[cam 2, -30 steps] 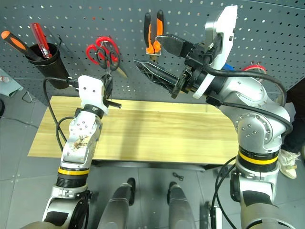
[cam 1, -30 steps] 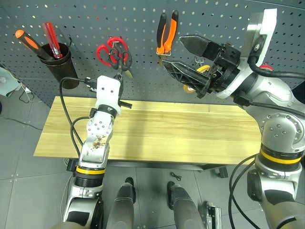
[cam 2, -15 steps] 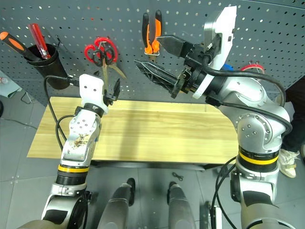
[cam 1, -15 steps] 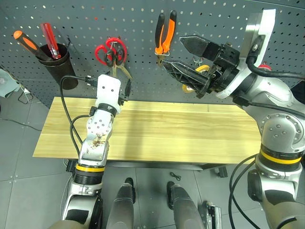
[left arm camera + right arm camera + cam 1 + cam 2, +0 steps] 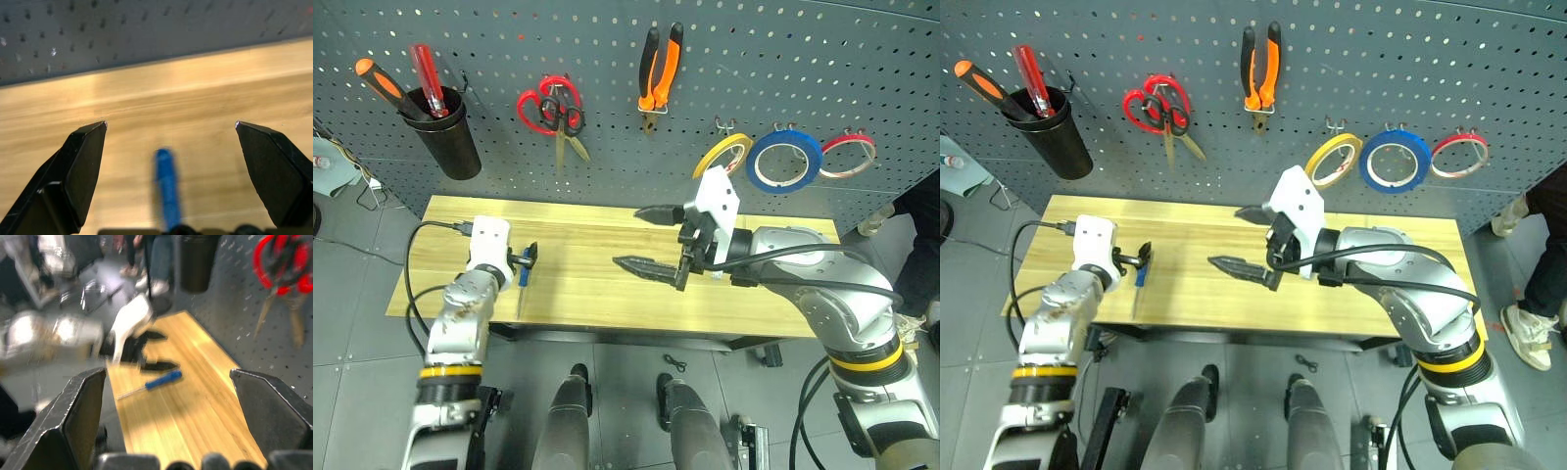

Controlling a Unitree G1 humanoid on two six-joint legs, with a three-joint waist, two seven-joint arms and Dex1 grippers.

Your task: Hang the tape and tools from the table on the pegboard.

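Your left end effector (image 5: pixel 525 262) stood spread with the blue-handled screwdriver (image 5: pixel 523 273) lying on the tabletop (image 5: pixel 597 294) just below its tips (centre it, then close). A second before, that end effector was up at the pegboard (image 5: pixel 607 59); both arms had dropped, the right end effector (image 5: pixel 646 240) also spread.

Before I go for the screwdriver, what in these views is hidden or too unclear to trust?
- Blue screwdriver: in the left eye view the left gripper covers its handle top; in the left wrist view it is blurred and cut off by the bottom edge.
- Black-handled scissors: overlapped with the red scissors on the pegboard, so which hook carries them is unclear.
- Right wrist view: floor area beyond the table is blurred.
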